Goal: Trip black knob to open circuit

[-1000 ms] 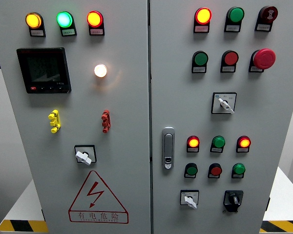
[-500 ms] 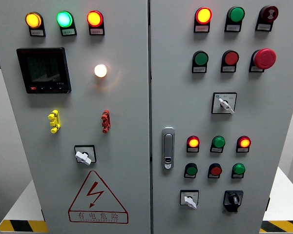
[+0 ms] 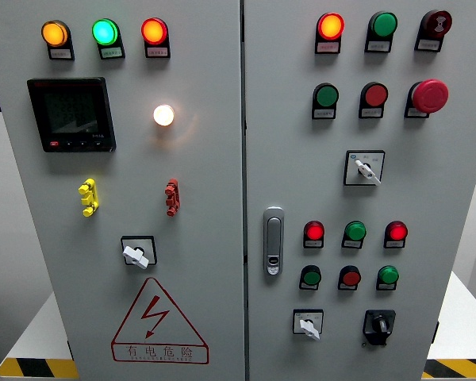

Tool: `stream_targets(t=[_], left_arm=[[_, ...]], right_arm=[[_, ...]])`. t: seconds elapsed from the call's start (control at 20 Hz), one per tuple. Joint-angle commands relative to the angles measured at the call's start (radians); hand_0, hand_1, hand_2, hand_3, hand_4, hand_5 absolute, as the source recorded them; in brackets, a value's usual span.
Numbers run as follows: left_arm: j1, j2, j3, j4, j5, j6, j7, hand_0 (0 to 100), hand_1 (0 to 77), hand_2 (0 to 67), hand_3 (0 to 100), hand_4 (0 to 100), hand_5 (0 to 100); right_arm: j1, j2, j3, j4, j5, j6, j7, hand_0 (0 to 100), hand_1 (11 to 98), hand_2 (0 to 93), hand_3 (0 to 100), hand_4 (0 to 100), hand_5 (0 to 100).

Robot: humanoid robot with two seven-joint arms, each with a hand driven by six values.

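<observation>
Fingers: neither robot hand appeared in the head view, so whether the fingers were apart or together could not be told.
Black knob (image 3: pixel 378 324): sat at the lower right of the right door, on a black square plate, its pointer angled toward the upper left; nothing touched it.
White selector beside it (image 3: pixel 308 324): sat just left of the black knob on the same row, its white lever angled down to the right.
Row above the knobs: 3 dark-rimmed buttons, green (image 3: pixel 311 276), red (image 3: pixel 350 277) and green (image 3: pixel 388 275).
Next row up: red lamp (image 3: pixel 314 232), green lamp (image 3: pixel 355 232) and red lamp (image 3: pixel 396 231), none glowing brightly.
Door handle (image 3: pixel 274 240): chrome, upright, near the left edge of the right door.
Upper selector (image 3: pixel 364 167): white-faced square switch in the middle of the right door, lever pointing down to the right.
Emergency stop (image 3: pixel 429 95): large red mushroom button at the right of the second row.
Right door top left lamp (image 3: pixel 330 25): lit red-orange.
Left door top row: orange lamp (image 3: pixel 54 33), green lamp (image 3: pixel 105 32) and red-orange lamp (image 3: pixel 154 30), all 3 lit.
Meter (image 3: pixel 71 114): black square display, with a glowing white lamp (image 3: pixel 163 115) to its right.
Left door middle: yellow fitting (image 3: pixel 88 197) and red fitting (image 3: pixel 172 197), with a white selector (image 3: pixel 137 252) below them.
Warning sign (image 3: pixel 158 324): red triangle with a lightning bolt, at the bottom of the left door.
</observation>
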Motion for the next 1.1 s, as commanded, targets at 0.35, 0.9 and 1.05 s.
stream_targets(t=[0.35,0.9,1.05], left_arm=[[0.0,0.0,0.0,0.0,0.0,0.0,0.0,0,0.0,19.4,26,10,9],[0.0,0.0,0.0,0.0,0.0,0.0,0.0,0,0.0,19.4,26,10,9],[0.0,0.0,0.0,0.0,0.0,0.0,0.0,0,0.0,19.4,26,10,9]], right_arm=[[0.082,0.0046,-0.049,0.04,-0.001,-0.085,-0.002,100,61.5,0.0,77,83,100],[0.17,0.0077,-0.09,0.004,0.001,-0.169,-0.006,100,67.2,0.0,79,89,100],[0.182,0.0077,-0.089,-0.017,0.003,-0.171,-0.006,100,67.3,0.0,80,90,100]])
